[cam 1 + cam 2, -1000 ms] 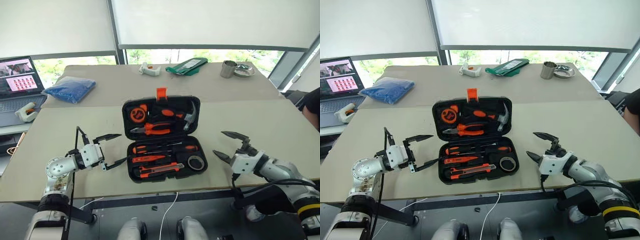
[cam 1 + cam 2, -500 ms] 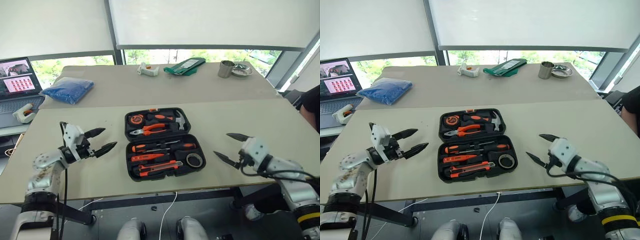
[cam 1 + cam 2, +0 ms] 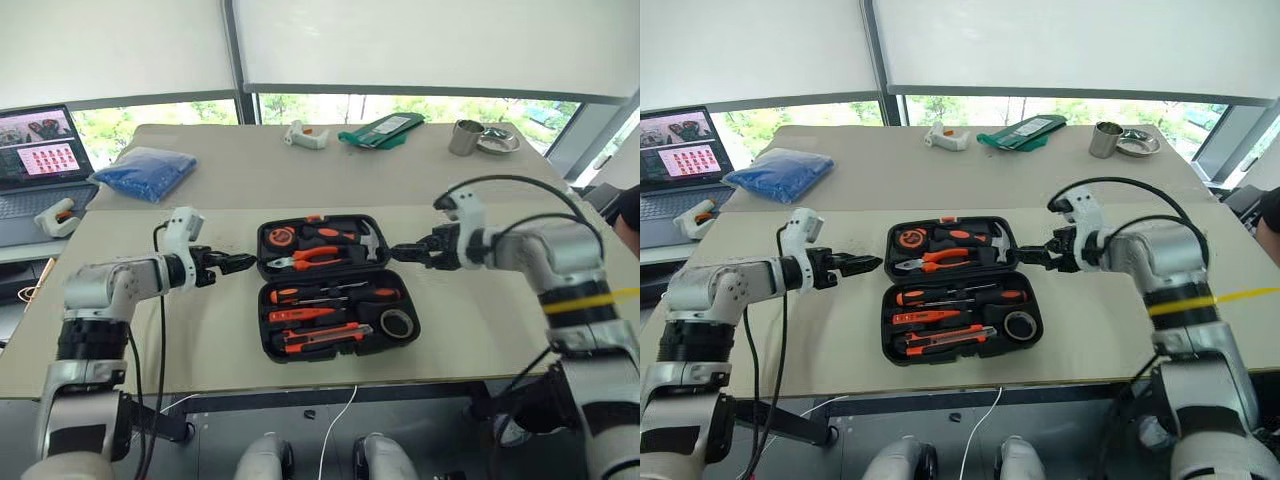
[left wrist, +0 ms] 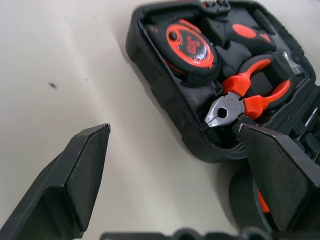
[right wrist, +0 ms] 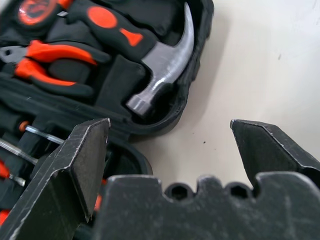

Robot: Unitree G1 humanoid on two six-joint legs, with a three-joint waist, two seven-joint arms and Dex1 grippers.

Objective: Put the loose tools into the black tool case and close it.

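Note:
The black tool case lies open on the table. Its near half holds two screwdrivers, a slim tester screwdriver, the utility knife and the grey tape roll. The far half holds a tape measure, pliers and a hammer. My left gripper is open at the far half's left edge, and that corner shows between its fingers. At the far half's right edge my right gripper is open too, its fingers empty.
A blue bag and a laptop sit at the far left. A white device, a green packet, a metal cup and a dish line the far table. A person is at the right edge.
Both arms rose from the table's near edge and swung inward to the far half's two ends, wrists rolled. The far half, tilted up a second ago, now lies flatter.

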